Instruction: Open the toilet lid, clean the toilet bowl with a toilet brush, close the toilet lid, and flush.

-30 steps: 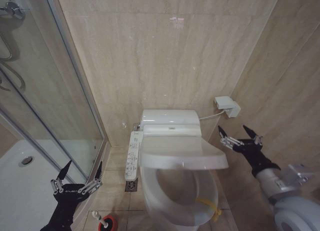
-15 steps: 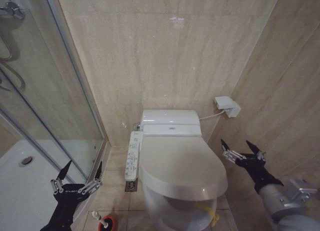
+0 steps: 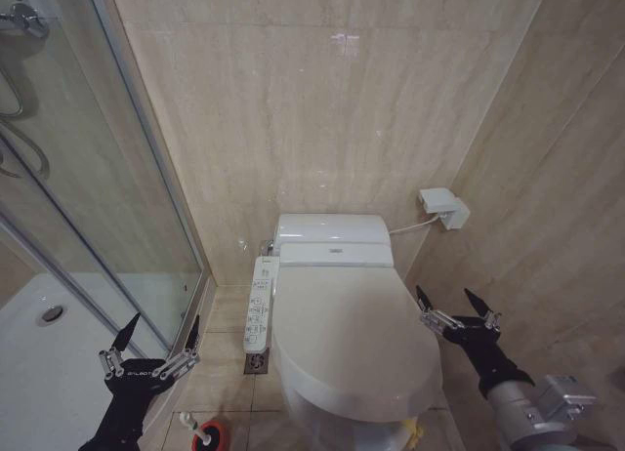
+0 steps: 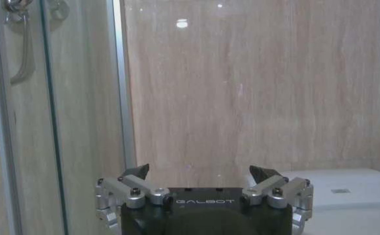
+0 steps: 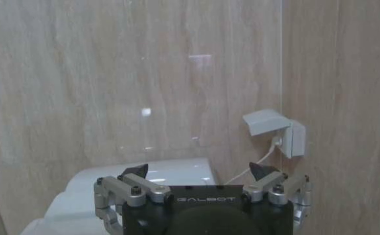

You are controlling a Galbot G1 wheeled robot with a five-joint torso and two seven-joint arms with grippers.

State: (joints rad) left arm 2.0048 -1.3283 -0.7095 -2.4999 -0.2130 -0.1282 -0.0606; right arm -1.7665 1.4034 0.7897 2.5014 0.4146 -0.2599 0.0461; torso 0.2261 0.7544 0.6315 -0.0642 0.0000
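Large glossy white oval plastic toilet lid (image 3: 352,339) nearly down, lower centre. Right gripper (image 3: 457,314) beside it, jaws wide, empty. Left gripper (image 3: 151,346) lower left, jaws wide. Flush next: reach gently, avoid lid.

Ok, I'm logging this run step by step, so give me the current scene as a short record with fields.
toilet lid: nearly down, still closing over the bowl, yellow loop tag on the rim beneath it
toilet brush: standing in the red holder on the floor, left of the toilet
left gripper: open, empty, low beside the shower glass
right gripper: open, empty, just right of the lid, not touching it
control panel: on the toilet's left side
wall socket: cable runs to the toilet
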